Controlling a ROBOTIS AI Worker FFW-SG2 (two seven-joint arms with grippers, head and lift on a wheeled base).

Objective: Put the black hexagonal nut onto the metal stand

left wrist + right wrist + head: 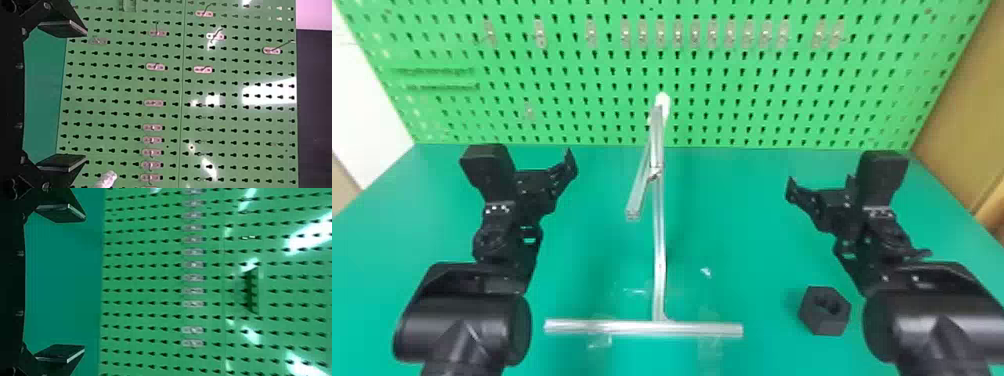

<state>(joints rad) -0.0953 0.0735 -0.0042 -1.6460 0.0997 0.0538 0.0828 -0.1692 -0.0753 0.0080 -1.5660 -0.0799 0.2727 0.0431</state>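
Note:
On the right part of the table, the black hexagonal nut [824, 311] lies beside the right forearm, its hole visible. The metal stand [659, 250] rises mid-table from a crossbar, with a slanted arm near its top. To its left is my left gripper [544, 175], and to its right my right gripper [819, 187], which is beyond the nut. In the left wrist view my left gripper [64, 96] is open and holds nothing. My right gripper [62, 284] likewise has its fingers wide apart and nothing between them in the right wrist view.
A green pegboard [732, 100] with small hooks stands behind the green table [597, 250]. Clear tape lies at the stand's base. The two arms flank the stand, and a brown panel [967, 125] is at the far right.

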